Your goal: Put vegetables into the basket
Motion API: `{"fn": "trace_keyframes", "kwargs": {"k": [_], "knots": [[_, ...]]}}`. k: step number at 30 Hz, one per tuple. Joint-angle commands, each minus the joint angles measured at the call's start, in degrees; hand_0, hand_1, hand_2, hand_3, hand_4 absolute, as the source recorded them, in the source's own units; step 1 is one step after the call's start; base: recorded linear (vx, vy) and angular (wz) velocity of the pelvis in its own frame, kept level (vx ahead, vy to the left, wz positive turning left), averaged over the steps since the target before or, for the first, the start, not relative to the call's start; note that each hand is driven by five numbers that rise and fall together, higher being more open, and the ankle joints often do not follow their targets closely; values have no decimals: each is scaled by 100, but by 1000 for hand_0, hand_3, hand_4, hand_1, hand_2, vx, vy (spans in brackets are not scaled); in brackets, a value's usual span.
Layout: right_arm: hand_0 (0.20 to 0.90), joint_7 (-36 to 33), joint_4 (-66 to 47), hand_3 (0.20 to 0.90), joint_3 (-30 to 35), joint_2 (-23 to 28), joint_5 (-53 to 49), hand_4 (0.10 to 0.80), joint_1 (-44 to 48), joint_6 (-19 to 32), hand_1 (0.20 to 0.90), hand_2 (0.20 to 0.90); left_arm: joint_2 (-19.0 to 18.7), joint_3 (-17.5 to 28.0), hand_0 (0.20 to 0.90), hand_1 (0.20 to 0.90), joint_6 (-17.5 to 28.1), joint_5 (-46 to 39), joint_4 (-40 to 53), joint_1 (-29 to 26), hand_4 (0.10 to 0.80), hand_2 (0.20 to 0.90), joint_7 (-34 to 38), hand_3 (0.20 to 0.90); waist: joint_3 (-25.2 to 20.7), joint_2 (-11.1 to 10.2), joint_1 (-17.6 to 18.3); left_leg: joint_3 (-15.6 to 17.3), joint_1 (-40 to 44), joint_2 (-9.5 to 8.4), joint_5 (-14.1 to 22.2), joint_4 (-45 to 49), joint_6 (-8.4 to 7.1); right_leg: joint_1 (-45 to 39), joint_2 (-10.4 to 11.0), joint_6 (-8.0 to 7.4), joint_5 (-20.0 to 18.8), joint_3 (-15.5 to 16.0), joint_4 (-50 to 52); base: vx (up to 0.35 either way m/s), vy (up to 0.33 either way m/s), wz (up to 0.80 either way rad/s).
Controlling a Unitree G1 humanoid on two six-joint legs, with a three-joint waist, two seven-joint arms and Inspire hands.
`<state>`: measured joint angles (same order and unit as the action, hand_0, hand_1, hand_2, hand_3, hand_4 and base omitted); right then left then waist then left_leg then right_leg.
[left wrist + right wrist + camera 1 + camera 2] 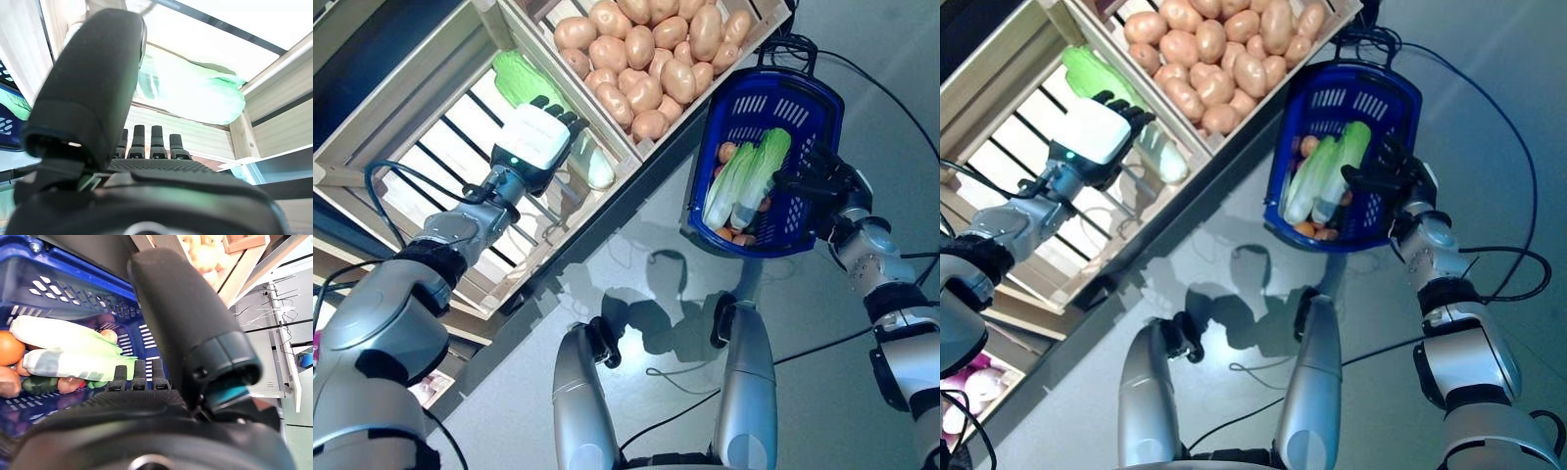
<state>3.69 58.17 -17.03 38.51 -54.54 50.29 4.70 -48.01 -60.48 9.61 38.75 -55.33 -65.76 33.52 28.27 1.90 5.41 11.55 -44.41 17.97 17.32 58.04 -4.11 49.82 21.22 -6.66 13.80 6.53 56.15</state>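
A blue plastic basket stands on the floor at the right. In it lie two long pale green cabbages on small orange and brown vegetables; the right wrist view also shows a dark green one. My right hand is at the basket's near right rim with its fingers straight. My left hand is open over a slatted crate of the wooden stand, just above a long green cabbage that lies there. In the left wrist view that cabbage lies past my straight fingers.
The wooden stand with its crates runs slantwise across the left and top. Its dark lower rail lies between the crates and the basket. Grey floor spreads below and to the right.
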Motion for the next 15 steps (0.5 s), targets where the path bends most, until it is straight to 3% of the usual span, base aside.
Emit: {"fn": "trace_keyframes", "kwargs": {"k": [1, 15], "knots": [[900, -71, -127, 900, 268, 238, -359, 800, 324, 685, 900, 900, -341, 129, 900, 900, -156, 91, -99, -948, 800, 900, 328, 900, 4, -87, 28, -377, 25, 268, 355, -228, -669, -416, 344, -483, 73, -185, -183, 0, 0, 0], [900, 18, -56, 900, 289, 317, -550, 800, 396, 661, 900, 900, -261, -302, 900, 900, -181, 628, -208, -1172, 800, 900, -51, 900, 90, -130, 66, -427, -474, 411, 485, 236, -663, 20, 407, -517, 128, -234, 184, -13, -2, -1]]}}
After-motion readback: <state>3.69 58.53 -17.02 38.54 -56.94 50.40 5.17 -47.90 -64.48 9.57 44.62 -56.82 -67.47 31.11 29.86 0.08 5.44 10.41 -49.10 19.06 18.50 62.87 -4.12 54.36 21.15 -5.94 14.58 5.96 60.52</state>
